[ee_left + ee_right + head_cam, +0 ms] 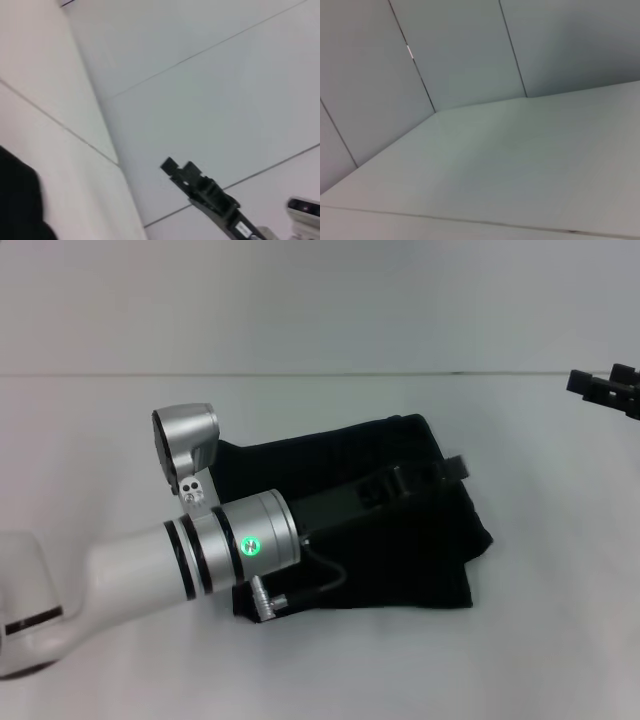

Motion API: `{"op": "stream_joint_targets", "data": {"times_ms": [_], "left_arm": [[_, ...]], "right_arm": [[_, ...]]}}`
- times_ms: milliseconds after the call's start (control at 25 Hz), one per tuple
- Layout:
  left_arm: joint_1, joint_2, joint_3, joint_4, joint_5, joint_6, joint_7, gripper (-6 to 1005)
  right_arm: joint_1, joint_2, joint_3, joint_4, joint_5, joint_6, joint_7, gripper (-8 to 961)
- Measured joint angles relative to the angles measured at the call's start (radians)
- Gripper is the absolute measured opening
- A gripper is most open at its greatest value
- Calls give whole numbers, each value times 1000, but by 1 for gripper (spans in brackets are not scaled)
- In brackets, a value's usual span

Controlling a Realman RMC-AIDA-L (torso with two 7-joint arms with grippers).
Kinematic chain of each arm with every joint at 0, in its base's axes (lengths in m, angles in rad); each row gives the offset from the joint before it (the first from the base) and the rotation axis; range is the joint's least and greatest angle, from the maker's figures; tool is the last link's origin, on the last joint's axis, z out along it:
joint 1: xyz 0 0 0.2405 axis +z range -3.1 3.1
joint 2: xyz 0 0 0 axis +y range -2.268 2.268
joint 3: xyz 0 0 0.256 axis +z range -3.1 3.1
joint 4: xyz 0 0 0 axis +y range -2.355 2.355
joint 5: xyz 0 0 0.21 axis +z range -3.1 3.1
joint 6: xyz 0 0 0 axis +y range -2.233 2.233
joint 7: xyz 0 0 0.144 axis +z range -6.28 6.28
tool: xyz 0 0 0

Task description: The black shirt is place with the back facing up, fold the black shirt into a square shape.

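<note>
The black shirt (400,540) is lying on the white desk (150,420), already bunched into a rough, chunky rectangle with one corner sticking out toward the far side. The edges look lumpy, not crisp at all.

The left arm (150,560) reaches in over the shirt from the near left, with its silver wrist and green light sitting above the shirt's near-left part. The left gripper (445,472) is black against black cloth, so it's hard to pick out; its jaws end around the shirt's far right edge, where a small black tip pokes out past the fabric. Those jaws are almost shut, but I honestly cannot tell if they are pinching the cloth. The bulk of the shirt lies below and to the near side of them.

The right gripper (607,387) is way off at the far right edge of the head view, well apart from the shirt and above bare desk. It also shows up in the left wrist view (200,187), hanging in front of the pale wall panels. Its jaws are open, but I can't tell how wide.

The left wrist view catches just a sliver of the shirt at its edge. The right wrist view shows only desk surface and wall panels.
</note>
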Motion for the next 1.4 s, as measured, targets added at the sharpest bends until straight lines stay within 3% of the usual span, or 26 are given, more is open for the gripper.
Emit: {"op": "stream_joint_targets", "data": {"times_ms": [160, 320, 520, 640, 880, 1080, 1400], "left_arm": [[-17, 1, -7, -35, -11, 51, 37, 213], [-17, 7, -2, 27, -10, 197, 60, 372], [51, 13, 53, 176, -9, 301, 79, 527], [92, 23, 93, 237, -9, 334, 123, 612], [159, 58, 213, 332, -9, 388, 259, 873], [187, 66, 272, 414, -9, 412, 309, 939], [205, 68, 405, 492, 0, 410, 368, 952]], "right_arm": [[3, -10, -6, 6, -19, -31, 41, 899], [16, -29, -17, 7, -74, -98, 168, 900], [68, -57, -85, 9, -179, -190, 379, 900], [101, -60, -116, 12, -233, -234, 458, 899], [155, -61, -160, 76, -255, -255, 538, 898], [186, -55, -194, 150, -258, -210, 566, 898], [204, -18, -243, 218, -259, -60, 574, 897]]}}
